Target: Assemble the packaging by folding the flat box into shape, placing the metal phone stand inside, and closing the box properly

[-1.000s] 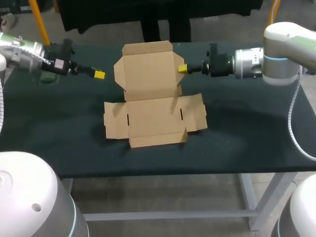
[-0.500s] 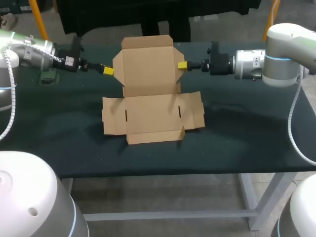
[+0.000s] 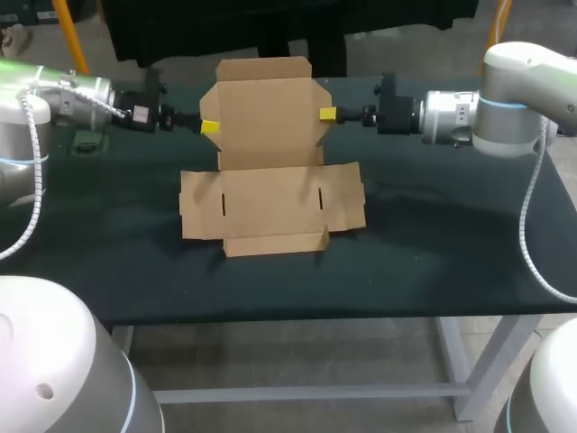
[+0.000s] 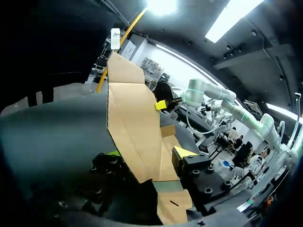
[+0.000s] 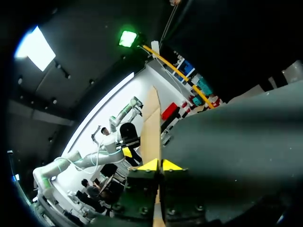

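My right gripper (image 5: 156, 165) clamps the right flap of the brown corrugated cardboard box (image 3: 270, 203); left gripper (image 3: 209, 127) meets the left flap, grip unclear

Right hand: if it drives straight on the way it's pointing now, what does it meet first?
The cardboard box: the right hand is pinching the side edge of its raised lid panel, so driving on would likely push straight into that panel. The left hand looks roughly in line beyond it.

Robotics lab: dark-topped work table (image 3: 433, 266) on grey metal legs, left arm (image 3: 68, 93) and right arm (image 3: 509, 90) over its far side
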Controlling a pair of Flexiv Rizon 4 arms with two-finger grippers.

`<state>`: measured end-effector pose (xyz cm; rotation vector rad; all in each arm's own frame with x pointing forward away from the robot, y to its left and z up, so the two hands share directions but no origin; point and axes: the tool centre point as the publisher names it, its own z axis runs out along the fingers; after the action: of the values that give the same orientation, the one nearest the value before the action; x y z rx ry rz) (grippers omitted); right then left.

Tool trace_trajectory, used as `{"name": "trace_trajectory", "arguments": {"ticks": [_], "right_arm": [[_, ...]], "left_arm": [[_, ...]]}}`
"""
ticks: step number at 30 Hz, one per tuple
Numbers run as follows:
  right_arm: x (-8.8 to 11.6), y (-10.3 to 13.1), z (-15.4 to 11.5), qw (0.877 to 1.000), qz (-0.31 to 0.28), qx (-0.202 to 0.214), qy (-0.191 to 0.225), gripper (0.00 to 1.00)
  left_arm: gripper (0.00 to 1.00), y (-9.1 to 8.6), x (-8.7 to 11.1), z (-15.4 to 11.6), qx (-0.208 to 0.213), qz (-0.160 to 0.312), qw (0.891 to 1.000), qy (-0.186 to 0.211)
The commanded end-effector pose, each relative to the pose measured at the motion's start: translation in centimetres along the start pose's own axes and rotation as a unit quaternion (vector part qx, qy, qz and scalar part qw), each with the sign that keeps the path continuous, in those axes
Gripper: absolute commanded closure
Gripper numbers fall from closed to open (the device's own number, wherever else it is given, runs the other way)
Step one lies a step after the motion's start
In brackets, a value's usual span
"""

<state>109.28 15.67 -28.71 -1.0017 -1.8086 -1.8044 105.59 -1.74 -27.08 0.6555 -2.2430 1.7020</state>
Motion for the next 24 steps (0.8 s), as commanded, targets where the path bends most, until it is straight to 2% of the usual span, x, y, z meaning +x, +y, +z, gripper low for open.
{"name": "trace_trajectory", "arguments": {"ticks": [1,8,17,24], "right_arm": [[-0.6,0.3,0.6,1.0,-0.002,-0.001,0.011,1.0],[0.0,0.7,1.0,1.0,-0.02,-0.009,0.019,1.0],[0.6,0.9,1.3,0.999,-0.032,-0.013,0.025,1.0],[1.0,1.0,1.3,0.999,-0.037,-0.016,0.03,1.0]], "left_arm": [[0.5,-0.4,-0.7,0.5,0.002,0.007,1.0,0.022],[0.57,-1.3,-0.7,1.8,0.009,0.022,0.999,0.039],[0.6,-2.1,-0.8,2.4,0.017,0.034,0.998,0.051],[0.67,-2.5,-1.2,2.8,0.026,0.039,0.997,0.059]]}}
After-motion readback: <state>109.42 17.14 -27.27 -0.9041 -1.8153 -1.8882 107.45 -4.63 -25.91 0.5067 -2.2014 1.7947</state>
